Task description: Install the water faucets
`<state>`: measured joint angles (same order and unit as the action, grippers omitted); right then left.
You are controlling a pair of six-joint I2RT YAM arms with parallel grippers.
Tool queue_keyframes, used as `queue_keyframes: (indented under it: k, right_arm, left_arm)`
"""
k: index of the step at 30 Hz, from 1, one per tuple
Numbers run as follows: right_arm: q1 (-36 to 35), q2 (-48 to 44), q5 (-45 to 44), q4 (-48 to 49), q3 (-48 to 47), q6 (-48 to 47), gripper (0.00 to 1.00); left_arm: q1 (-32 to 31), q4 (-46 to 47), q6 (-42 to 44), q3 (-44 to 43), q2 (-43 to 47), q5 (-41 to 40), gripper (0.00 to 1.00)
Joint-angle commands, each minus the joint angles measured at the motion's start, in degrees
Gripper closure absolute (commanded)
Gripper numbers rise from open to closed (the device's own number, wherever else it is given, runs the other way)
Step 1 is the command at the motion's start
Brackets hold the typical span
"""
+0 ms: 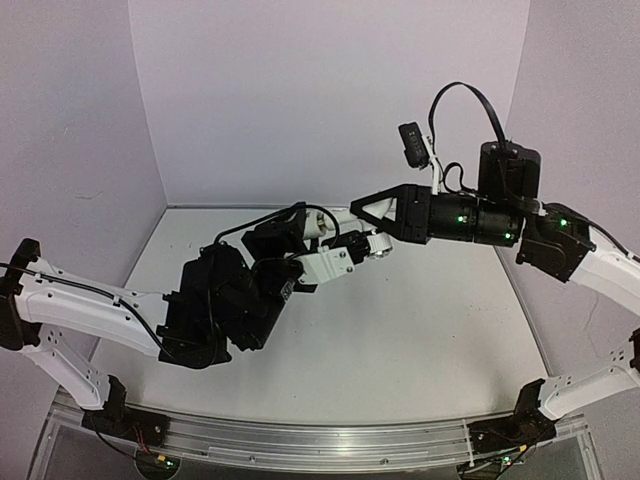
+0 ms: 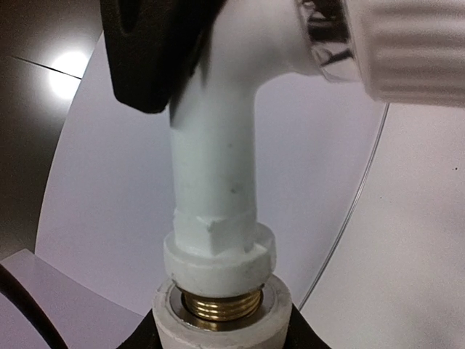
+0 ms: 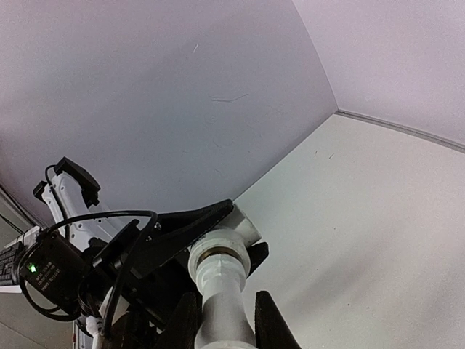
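The fitting (image 2: 221, 325) sits clamped in my left fingers (image 3: 182, 234), the tap (image 2: 214, 167) in my right fingers (image 3: 270, 323), both off the table (image 1: 420, 340) so the thread (image 2: 221, 303) can screw home.

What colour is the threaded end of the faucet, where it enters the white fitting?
The threaded end is brass-coloured; the left wrist view shows it best.

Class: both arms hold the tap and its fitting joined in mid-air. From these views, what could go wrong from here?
1. Brass thread shows between the tap and the fitting, so the joint looks only partly screwed in; turning it off-axis could cross-thread it.
2. The right gripper pinches the tap's smooth body and the left gripper pinches the fitting, both above the table; a slipping grip might drop a part.
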<state>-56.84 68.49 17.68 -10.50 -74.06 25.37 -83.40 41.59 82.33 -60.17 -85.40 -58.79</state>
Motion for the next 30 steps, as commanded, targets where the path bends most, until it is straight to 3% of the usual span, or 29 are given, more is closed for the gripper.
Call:
queue_keyframes:
  k: [1, 8, 15, 22, 26, 30]
  right_arm:
    - [0.2, 2.7, 3.0, 4.0, -2.8, -2.8, 1.0]
    - [0.5, 0.8, 4.3, 5.7, -2.6, -10.4, 1.0]
    - [0.5, 0.2, 4.4, 7.4, -3.7, -13.9, 1.0]
    - [0.5, -0.3, 3.9, 7.9, -3.9, -15.3, 1.0]
    - [0.8, -0.6, 2.0, 8.0, -5.0, -18.3, 1.0]
    - [0.9, -1.4, 0.4, 8.0, -5.6, -22.0, 1.0]
  left_arm:
    - [-3.4, 3.4, 5.7, 0.1, -1.0, 10.6, 0.87]
    - [-3.4, -0.2, 3.0, 1.6, 1.3, 9.7, 0.68]
    - [-3.4, -1.2, 1.9, 2.4, 1.7, 9.2, 0.44]
    - [-3.4, -4.4, -1.8, 2.4, 3.0, 8.8, 0.35]
    - [-3.4, -10.2, -8.8, 2.6, 5.3, 7.8, 0.24]
    - [-3.5, -25.5, -24.9, 0.4, 10.3, 8.9, 0.09]
